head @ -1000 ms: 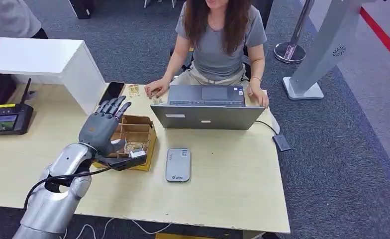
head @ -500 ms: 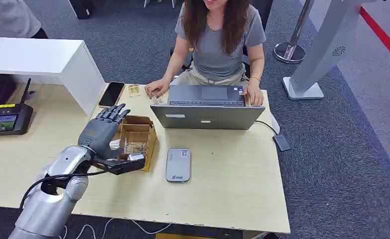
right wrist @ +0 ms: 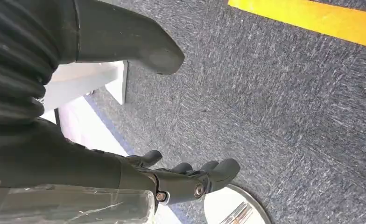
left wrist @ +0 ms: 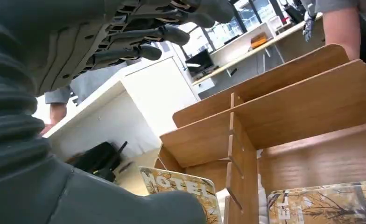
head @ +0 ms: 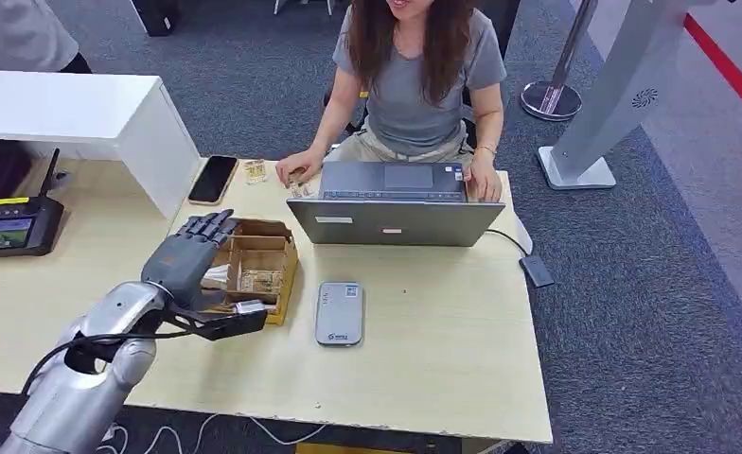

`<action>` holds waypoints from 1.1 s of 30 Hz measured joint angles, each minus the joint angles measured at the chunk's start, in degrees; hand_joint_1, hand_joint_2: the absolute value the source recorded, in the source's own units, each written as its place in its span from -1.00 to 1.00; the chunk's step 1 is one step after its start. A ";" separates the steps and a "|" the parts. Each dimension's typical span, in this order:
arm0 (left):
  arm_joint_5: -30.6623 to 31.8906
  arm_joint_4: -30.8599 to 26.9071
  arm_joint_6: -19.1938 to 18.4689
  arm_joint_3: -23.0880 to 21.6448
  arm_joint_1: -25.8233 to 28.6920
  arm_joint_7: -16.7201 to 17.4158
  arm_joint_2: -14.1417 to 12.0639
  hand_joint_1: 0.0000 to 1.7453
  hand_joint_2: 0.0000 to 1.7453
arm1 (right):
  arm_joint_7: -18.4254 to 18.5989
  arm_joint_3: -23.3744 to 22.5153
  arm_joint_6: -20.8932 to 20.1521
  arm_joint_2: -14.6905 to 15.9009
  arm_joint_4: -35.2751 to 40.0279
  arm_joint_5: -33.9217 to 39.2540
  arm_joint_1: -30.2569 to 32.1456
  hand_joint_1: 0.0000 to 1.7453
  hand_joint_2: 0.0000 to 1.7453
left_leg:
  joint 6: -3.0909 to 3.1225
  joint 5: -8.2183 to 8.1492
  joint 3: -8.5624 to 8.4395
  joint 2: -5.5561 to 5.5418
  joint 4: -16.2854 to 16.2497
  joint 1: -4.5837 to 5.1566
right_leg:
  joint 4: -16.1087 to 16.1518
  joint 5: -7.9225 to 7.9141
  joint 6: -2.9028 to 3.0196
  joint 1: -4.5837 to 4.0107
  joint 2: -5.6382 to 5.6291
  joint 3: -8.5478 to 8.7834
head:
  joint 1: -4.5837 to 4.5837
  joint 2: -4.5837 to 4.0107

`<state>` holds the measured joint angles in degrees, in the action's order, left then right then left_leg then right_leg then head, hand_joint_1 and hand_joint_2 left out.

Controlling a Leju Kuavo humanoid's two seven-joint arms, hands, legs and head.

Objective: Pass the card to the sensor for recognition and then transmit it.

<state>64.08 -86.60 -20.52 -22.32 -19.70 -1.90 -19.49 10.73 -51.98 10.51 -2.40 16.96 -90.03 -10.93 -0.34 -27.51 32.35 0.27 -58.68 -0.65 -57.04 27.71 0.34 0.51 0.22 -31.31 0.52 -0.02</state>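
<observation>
While the left hand (head: 185, 260) is hovering at the left centre of the head view, its fingers are extended close together and are holding nothing, so the pick is not yet made.

1. Table (head: 424, 359): it is occupying the lower half of the head view and is bearing all the working items.
2. Laptop (head: 396, 222): it is standing at upper centre, with a person sitting behind it. Judgement: the arm should be keeping below and left of it.
3. Wooden box (head: 271, 255): it is sitting just left of centre, partly under the hand, and its dividers are forming compartments. Judgement: the fingers should be entering along a divider, not across it.
4. Sensor (head: 338, 313): this grey pad is lying just right of the box, near but apart from it.
5. Card (left wrist: 183, 185): printed cards are standing in the box compartments, one close beside the thumb in the left wrist view. Judgement: only one card should be pinched, by its upper edge, and lifted straight before moving to the pad.

The right hand (right wrist: 190, 179) is hanging over carpet, fingers loosely curled and holding nothing.
</observation>
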 joint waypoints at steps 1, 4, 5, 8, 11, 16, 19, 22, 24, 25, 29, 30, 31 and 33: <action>-0.33 0.00 -0.24 -0.30 -0.22 0.00 -0.17 -1.00 1.00 | 0.00 -0.02 0.04 0.00 0.00 0.00 0.00 -1.00 1.00 | 0.00 0.00 0.00 0.00 0.00 0.00 | 0.00 0.00 0.00 0.00 0.00 0.00 | 0.00 0.00; -1.00 0.00 -0.79 -0.94 -0.77 0.20 -0.92 -1.00 1.00 | 0.00 -0.02 0.09 0.02 0.00 0.00 0.00 -1.00 1.00 | 0.00 0.00 0.00 0.01 0.00 0.00 | 0.00 0.00 0.00 0.00 0.00 -0.01 | 0.00 0.00; -1.31 0.00 -0.99 -1.12 -0.95 0.37 -1.14 -1.00 1.00 | 0.00 -0.02 0.11 0.02 0.00 0.00 0.01 -1.00 1.00 | 0.00 0.00 0.00 0.01 0.00 -0.01 | 0.00 0.00 0.00 0.00 -0.01 -0.01 | 0.00 0.00; -1.55 0.00 -1.35 -1.66 -1.35 0.83 -2.03 -1.00 1.00 | 0.00 -0.02 0.11 0.02 0.00 0.00 0.01 -1.00 1.00 | 0.00 0.00 0.00 0.01 0.00 -0.01 | 0.00 0.00 0.00 0.00 -0.01 -0.01 | 0.00 0.00; -2.08 0.02 -2.05 -2.14 -1.63 1.31 -2.84 -1.00 1.00 | 0.00 -0.02 0.09 0.02 0.00 0.00 0.00 -1.00 1.00 | 0.00 0.00 0.00 0.01 0.00 -0.01 | 0.00 0.00 0.00 0.00 -0.01 -0.01 | 0.00 0.00; -3.26 0.06 -3.63 -2.93 -2.18 1.88 -4.94 -1.00 1.00 | 0.09 -0.04 0.09 0.02 0.00 0.00 0.01 -1.00 1.00 | 0.00 0.00 0.00 0.02 0.00 -0.01 | 0.00 0.00 0.00 0.00 -0.02 -0.02 | 0.00 0.00; -3.61 0.06 -4.42 -3.65 -2.56 2.08 -5.99 -1.00 1.00 | 0.09 -0.26 0.13 0.02 0.00 0.00 0.00 -1.00 1.00 | 0.00 0.00 0.00 0.01 0.00 -0.01 | 0.00 0.00 0.00 0.00 -0.02 -0.02 | 0.00 0.00; -3.74 0.04 -5.20 -4.46 -2.89 2.65 -6.65 -1.00 1.00 | 0.07 -0.72 0.20 0.09 0.00 0.02 0.07 -1.00 1.00 | 0.00 0.00 0.00 0.01 0.00 0.00 | 0.00 0.00 0.00 0.00 -0.02 -0.02 | -0.02 0.00; -3.80 0.04 -5.38 -5.12 -3.03 2.97 -6.84 -1.00 1.00 | 0.04 -1.14 0.22 0.13 0.00 0.02 0.08 -1.00 1.00 | 0.00 0.00 0.01 0.01 0.00 0.00 | 0.00 0.00 0.00 0.00 -0.02 -0.01 | 0.00 0.00; -3.96 0.04 -5.62 -5.35 -3.14 2.99 -6.91 -1.00 1.00 | 0.02 -1.29 0.24 0.13 0.00 0.02 0.10 -1.00 1.00 | 0.00 0.00 0.01 0.01 0.00 0.00 | 0.00 0.00 0.00 0.00 -0.02 -0.01 | 0.00 0.00; -4.63 0.04 -5.82 -6.84 -3.63 2.97 -7.28 -1.00 1.00 | -0.18 -1.57 0.33 0.22 0.00 0.00 0.23 -1.00 1.00 | 0.00 0.00 0.00 0.01 0.00 0.00 | 0.00 0.00 0.00 0.00 -0.02 -0.02 | 0.00 0.00; -4.88 0.04 -5.86 -7.19 -3.81 2.93 -7.28 -1.00 1.00 | -0.28 -1.73 0.33 0.22 0.00 0.00 0.27 -1.00 1.00 | 0.00 0.00 0.00 0.01 0.00 0.00 | 0.00 0.00 0.00 0.00 -0.02 -0.02 | 0.00 0.00; -5.12 0.04 -5.90 -7.61 -3.99 2.93 -7.30 -1.00 1.00 | -0.33 -1.81 0.33 0.22 0.00 0.00 0.29 -1.00 1.00 | 0.00 0.00 0.00 0.01 0.00 0.00 | 0.00 0.00 0.00 0.00 -0.01 -0.02 | -0.02 0.00; -5.47 0.04 -5.99 -8.35 -4.42 2.93 -7.30 -1.00 1.00 | -0.39 -2.01 0.33 0.22 0.00 0.00 0.32 -1.00 1.00 | 0.00 0.00 0.00 0.01 0.00 -0.01 | 0.00 0.00 0.00 0.00 -0.02 -0.02 | 0.00 0.00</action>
<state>58.62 -86.55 -26.51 -30.66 -24.13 1.03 -26.80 10.34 -53.99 10.84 -2.19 16.96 -90.03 -10.61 -0.34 -27.51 32.36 0.28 -58.69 -0.66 -57.04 27.70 0.35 0.51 0.20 -31.33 0.52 -0.02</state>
